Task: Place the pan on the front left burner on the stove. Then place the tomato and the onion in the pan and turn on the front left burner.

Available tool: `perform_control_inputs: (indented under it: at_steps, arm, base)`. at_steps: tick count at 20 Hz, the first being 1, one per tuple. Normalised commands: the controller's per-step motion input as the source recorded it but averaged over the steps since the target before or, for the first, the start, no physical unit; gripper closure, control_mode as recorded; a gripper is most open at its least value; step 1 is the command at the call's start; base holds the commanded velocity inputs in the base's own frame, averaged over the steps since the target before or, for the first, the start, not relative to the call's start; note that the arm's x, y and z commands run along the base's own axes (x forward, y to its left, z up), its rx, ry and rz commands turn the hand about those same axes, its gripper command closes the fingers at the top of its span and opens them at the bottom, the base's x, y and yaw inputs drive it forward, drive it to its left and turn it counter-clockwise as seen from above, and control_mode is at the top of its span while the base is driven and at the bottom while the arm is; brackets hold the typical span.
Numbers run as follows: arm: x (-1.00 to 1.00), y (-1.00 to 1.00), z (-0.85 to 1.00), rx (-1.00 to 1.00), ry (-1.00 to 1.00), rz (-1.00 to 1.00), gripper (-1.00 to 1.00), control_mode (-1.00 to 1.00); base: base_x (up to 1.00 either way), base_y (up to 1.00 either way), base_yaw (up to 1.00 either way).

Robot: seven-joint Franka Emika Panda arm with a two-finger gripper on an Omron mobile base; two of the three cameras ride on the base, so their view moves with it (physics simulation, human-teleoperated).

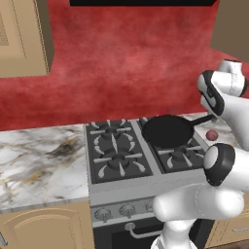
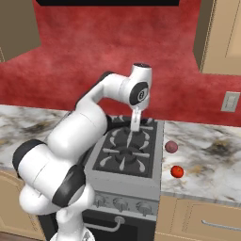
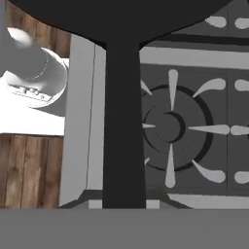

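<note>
Fingers are closed narrow on the long handle of the pan (image 3: 124, 121), which runs straight up the hand view from the bottom edge to the black bowl at the top. In the left base view we see the pan (image 1: 168, 130) raised over the rear right part of the stove (image 1: 121, 194), its handle pointing toward the counter's right side. We are in the first step: carrying the pan to the front left burner (image 1: 118, 164), which sits bare near the stove's front edge.

The onion (image 2: 171, 147) lies on the counter (image 2: 207, 160) just right of the stove, and the tomato (image 2: 177, 171) rests a little nearer the counter's front edge; both wait untouched.

Next we judge the pan must travel leftward and forward across the grates, then lower level and centred on that burner before we let go of the handle.
</note>
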Motion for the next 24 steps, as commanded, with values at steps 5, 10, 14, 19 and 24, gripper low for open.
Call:
perform_control_inputs:
  at_steps: [5, 10, 14, 19, 24]
  arm:
    - [0.0, 0.6, 0.0, 0.0, -0.02, 0.28, 1.0, -1.0]
    - [0.0, 0.68, 0.0, -0.01, 0.0, 0.26, 1.0, -1.0]
    - [0.0, 0.55, -0.12, 0.0, 0.0, 0.18, 1.0, -1.0]
    - [0.0, 0.17, -0.15, 0.06, 0.0, 0.13, 1.0, -1.0]
    - [0.03, 0.09, -0.03, 0.12, 0.06, 0.08, 1.0, -1.0]
  base:
    - [0.0, 0.0, 0.0]
    - [0.0, 0.0, 0.0]
    - [0.0, 0.0, 0.0]
    - [0.0, 0.0, 0.0]
    - [0.0, 0.0, 0.0]
